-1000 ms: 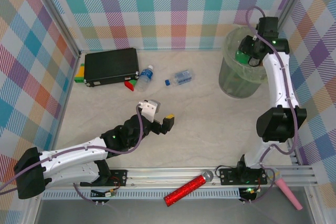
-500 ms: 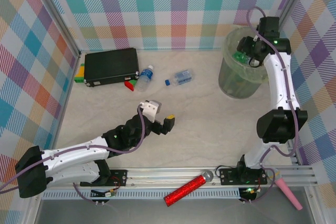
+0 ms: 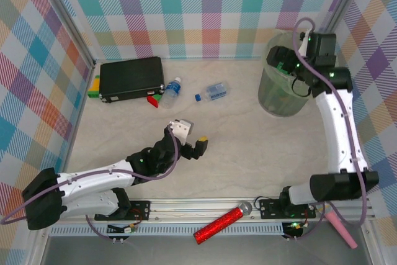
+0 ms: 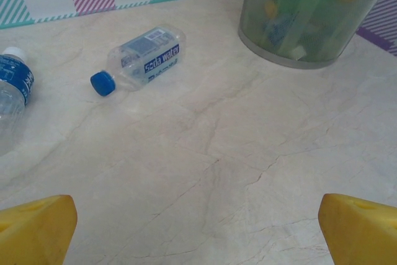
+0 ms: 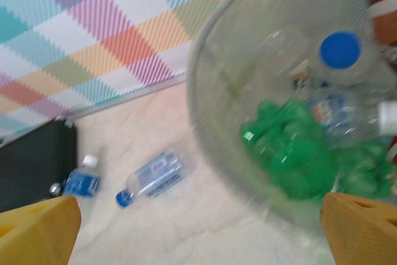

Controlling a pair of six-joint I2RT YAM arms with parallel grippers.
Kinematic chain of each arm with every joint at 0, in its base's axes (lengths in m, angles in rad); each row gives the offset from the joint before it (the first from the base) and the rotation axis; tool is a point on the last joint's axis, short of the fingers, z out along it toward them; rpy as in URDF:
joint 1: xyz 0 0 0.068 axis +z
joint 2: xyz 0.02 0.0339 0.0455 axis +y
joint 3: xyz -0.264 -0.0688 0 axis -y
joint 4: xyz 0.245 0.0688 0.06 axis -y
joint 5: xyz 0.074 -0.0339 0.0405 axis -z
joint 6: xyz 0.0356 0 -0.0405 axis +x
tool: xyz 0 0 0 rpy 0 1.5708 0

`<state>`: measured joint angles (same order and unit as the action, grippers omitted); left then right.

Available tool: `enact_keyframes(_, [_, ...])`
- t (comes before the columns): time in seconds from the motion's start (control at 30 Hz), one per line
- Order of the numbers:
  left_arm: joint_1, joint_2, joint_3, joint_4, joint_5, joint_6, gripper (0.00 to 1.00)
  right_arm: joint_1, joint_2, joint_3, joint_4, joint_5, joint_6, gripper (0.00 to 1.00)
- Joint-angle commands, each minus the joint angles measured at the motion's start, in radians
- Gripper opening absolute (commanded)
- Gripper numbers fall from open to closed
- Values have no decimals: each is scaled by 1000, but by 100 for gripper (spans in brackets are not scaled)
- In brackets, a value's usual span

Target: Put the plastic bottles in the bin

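Right arm raised over the bin [image 3: 273,100], right fingers [image 5: 37,231] wide (nothing between them), left arm low over the surface [image 4: 205,153], left fingers [image 4: 34,228] wide, empty.

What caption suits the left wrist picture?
Open left gripper faces a blue-capped bottle lying on the table, the bin beyond.

Right end effector [image 5: 198,231] opened over bin [image 3: 276,100]; green bottle [image 5: 288,147] seemingly dropped inside. Right elbow [image 3: 338,185] swung outward.

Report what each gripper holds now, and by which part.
Nothing is held. The left gripper stands open over bare table; the right gripper stands open over the bin, nothing between its fingers.
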<state>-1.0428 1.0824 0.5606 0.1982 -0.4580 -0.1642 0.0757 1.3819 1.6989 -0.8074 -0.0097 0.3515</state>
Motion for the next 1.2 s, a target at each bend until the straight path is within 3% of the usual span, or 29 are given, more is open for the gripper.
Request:
enact_keyframes(0.0, [33, 38, -1, 50, 4, -1, 100, 32, -90, -105, 101, -56, 22, 99])
enact_keyframes(0.2, [89, 120, 47, 33, 4, -51, 100, 123, -259, -346, 209, -95, 63, 99])
enact_keyframes(0.33, [144, 181, 115, -18, 10, -68, 100, 170, -380, -594, 395, -167, 107, 99])
enact_keyframes(0.63, [318, 374, 321, -151, 128, -101, 100, 242, -430, -951, 707, -286, 134, 99])
enact_keyframes(0.87, [416, 594, 519, -235, 204, -116, 99, 251, -411, -1101, 902, -283, 191, 99])
enact_keyframes(1.17, [513, 843, 767, -268, 353, -164, 100, 262, -473, -1215, 982, -247, 252, 99])
